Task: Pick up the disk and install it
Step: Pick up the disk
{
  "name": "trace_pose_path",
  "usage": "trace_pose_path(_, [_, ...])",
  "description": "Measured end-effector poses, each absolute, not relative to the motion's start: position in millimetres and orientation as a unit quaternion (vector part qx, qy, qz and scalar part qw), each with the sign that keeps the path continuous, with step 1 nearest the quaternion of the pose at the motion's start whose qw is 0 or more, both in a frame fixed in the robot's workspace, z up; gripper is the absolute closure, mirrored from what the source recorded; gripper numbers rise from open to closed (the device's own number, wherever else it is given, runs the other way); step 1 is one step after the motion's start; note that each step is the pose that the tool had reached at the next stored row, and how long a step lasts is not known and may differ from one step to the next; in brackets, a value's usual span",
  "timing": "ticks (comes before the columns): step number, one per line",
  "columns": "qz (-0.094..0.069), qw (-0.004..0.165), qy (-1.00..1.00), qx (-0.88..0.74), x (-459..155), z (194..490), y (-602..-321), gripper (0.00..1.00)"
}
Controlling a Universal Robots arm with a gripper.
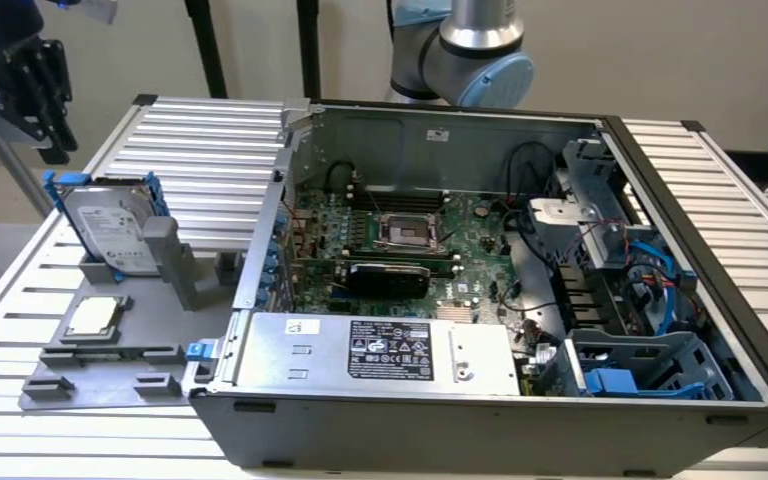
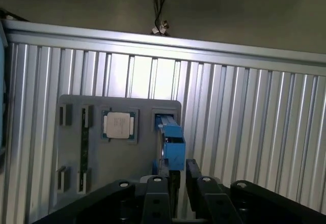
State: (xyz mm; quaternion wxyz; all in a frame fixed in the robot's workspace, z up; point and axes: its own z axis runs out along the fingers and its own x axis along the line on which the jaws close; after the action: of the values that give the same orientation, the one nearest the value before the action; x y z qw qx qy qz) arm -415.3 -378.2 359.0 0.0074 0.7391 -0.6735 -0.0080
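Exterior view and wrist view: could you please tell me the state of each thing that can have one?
Disk: standing upright in the grey fixture, not gripped.
Chip: lying flat in the same fixture.
Computer case: side open, motherboard exposed.
Gripper: away from the disk, holding nothing.

You have bare slatted table (image 1: 211, 130) behind the grey tray (image 1: 91, 385), up to the far edge. The disk (image 1: 107, 225) stands upright at the tray's far end, open from above. A grey post (image 1: 164, 245) and the case wall (image 1: 277, 200) crowd one side. Inside the case, cables (image 1: 658, 270) and a blue cage (image 1: 651, 360) narrow the near corner on the exterior view's right.
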Motion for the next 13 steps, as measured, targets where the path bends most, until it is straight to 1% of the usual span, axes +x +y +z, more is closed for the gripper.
trace_pose_path(1, [-0.008,0.007,-0.673,0.739,-415,359,-378,0.70])
trace_pose_path(5, [-0.008,0.007,-0.673,0.739,-415,356,-378,0.47])
trace_pose_path(6, [-0.008,0.007,-0.673,0.739,-415,354,-378,0.47])
trace_pose_path(7, [-0.008,0.008,-0.673,0.739,-415,353,-378,0.41])
trace_pose_path(8, [-0.008,0.007,-0.673,0.739,-415,351,-378,0.41])
trace_pose_path(10, [-0.008,0.007,-0.673,0.739,-415,347,-378,0.29])
trace_pose_path(11, [-0.008,0.008,-0.673,0.739,-415,345,-378,0.29])
trace_pose_path(12, [-0.008,0.007,-0.673,0.739,-415,344,-378,0.23])
trace_pose_path(13, [-0.008,0.007,-0.673,0.739,-415,342,-378,0.23])
